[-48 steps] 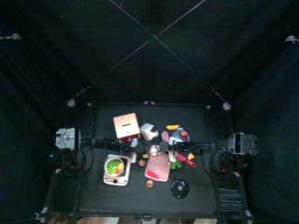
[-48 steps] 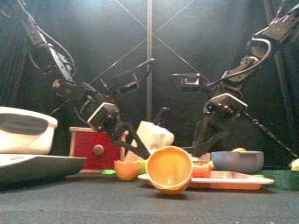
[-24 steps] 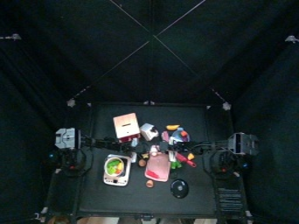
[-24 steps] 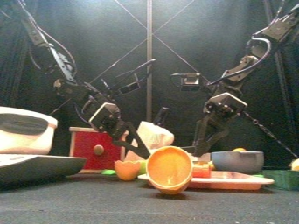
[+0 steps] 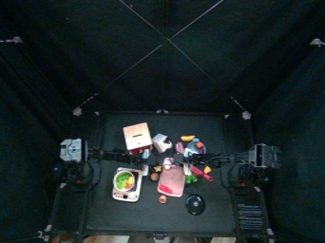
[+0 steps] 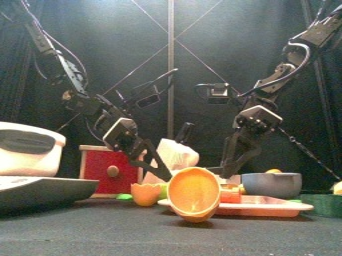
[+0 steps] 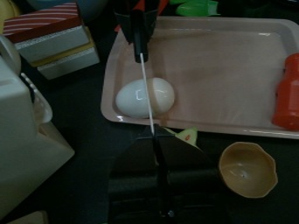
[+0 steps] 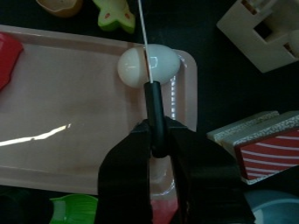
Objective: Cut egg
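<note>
Egg (image 7: 146, 94) lies on the pink tray (image 7: 233, 61); right gripper (image 8: 156, 140), jaws clamped on the knife (image 8: 152, 92) handle, holds the blade across the egg's middle, apparently for halving; the left gripper (image 7: 162, 166) is closed

one egg (image 7: 145, 94), one pink tray (image 7: 233, 79), two orange bowls (image 7: 246, 168)

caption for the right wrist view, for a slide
Right gripper holds a black-handled knife with its blade across the white egg on the pink tray.
</note>
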`<action>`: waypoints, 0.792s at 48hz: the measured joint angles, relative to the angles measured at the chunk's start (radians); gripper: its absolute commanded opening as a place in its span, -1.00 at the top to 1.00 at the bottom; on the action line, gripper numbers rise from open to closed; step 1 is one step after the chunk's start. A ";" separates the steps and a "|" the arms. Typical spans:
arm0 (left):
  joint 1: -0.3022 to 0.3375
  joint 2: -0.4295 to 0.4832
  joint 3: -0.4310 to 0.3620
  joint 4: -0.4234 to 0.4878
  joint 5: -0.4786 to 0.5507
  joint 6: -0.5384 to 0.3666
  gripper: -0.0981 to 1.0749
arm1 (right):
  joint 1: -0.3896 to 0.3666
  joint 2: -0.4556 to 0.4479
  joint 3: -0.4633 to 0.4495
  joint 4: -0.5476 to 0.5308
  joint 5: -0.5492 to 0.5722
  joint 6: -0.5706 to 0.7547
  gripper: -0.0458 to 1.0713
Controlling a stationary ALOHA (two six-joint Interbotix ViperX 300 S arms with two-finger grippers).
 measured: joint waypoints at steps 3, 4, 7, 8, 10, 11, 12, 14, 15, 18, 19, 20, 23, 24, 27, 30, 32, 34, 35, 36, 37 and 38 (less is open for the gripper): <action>0.002 0.000 -0.002 0.000 0.000 0.000 0.62 | -0.002 0.000 0.002 0.000 0.000 -0.002 0.21; 0.002 0.003 -0.002 0.000 0.000 0.002 0.62 | -0.002 0.002 0.002 0.000 0.000 0.000 0.21; 0.002 0.006 -0.003 0.000 0.000 0.000 0.62 | -0.002 0.005 0.002 0.000 0.000 -0.002 0.21; 0.002 0.008 -0.003 0.000 0.000 0.000 0.62 | -0.002 0.006 0.002 0.000 0.000 -0.002 0.21; 0.003 0.011 -0.005 0.000 -0.002 0.000 0.62 | -0.003 0.008 0.002 0.000 0.000 -0.002 0.21; 0.003 0.012 -0.006 0.000 -0.002 0.000 0.62 | -0.003 0.009 0.002 -0.002 0.000 0.000 0.21; 0.005 0.012 -0.006 0.000 -0.002 0.000 0.62 | -0.003 0.011 0.002 -0.002 0.000 -0.002 0.21; 0.005 0.014 -0.008 -0.002 0.000 0.000 0.62 | -0.006 0.012 0.002 -0.002 0.000 -0.002 0.21; 0.006 0.015 -0.011 -0.002 0.000 0.000 0.62 | -0.006 0.014 0.002 -0.003 0.000 0.000 0.21; 0.008 0.018 -0.012 -0.002 0.000 0.000 0.62 | -0.008 0.015 0.002 -0.003 0.000 -0.002 0.21; 0.008 0.018 -0.012 -0.002 0.002 0.000 0.62 | -0.008 0.017 0.002 -0.003 0.000 -0.002 0.21; 0.008 0.018 -0.012 0.000 0.002 0.000 0.62 | -0.009 0.018 0.002 -0.005 0.000 0.000 0.21; 0.009 0.021 -0.014 0.000 0.005 0.000 0.62 | -0.009 0.020 0.003 -0.003 0.000 -0.002 0.21; 0.009 0.023 -0.014 -0.002 0.005 0.000 0.62 | -0.009 0.020 0.002 -0.003 0.000 -0.002 0.21; 0.012 0.025 -0.014 -0.002 0.008 0.000 0.62 | -0.009 0.020 0.002 -0.003 0.000 0.000 0.21; 0.012 0.023 -0.012 -0.002 0.008 0.000 0.62 | -0.009 0.018 0.000 -0.003 0.000 0.000 0.21; 0.012 0.018 -0.014 -0.002 0.009 0.000 0.62 | -0.009 0.017 -0.002 -0.003 0.002 0.000 0.21; 0.012 0.012 -0.012 0.000 0.011 0.000 0.62 | -0.009 0.011 0.000 -0.003 0.002 0.000 0.21; 0.012 0.009 -0.009 -0.002 0.011 0.000 0.62 | -0.009 0.008 0.000 -0.002 0.003 0.002 0.21; 0.012 0.006 -0.009 -0.002 0.012 -0.002 0.62 | -0.009 0.005 -0.002 -0.002 0.003 0.000 0.21; 0.012 0.005 -0.008 -0.002 0.014 -0.002 0.62 | -0.009 0.002 -0.002 -0.002 0.005 0.002 0.21; 0.011 0.003 -0.008 0.000 0.015 0.000 0.62 | -0.009 -0.002 -0.002 0.000 0.006 0.000 0.21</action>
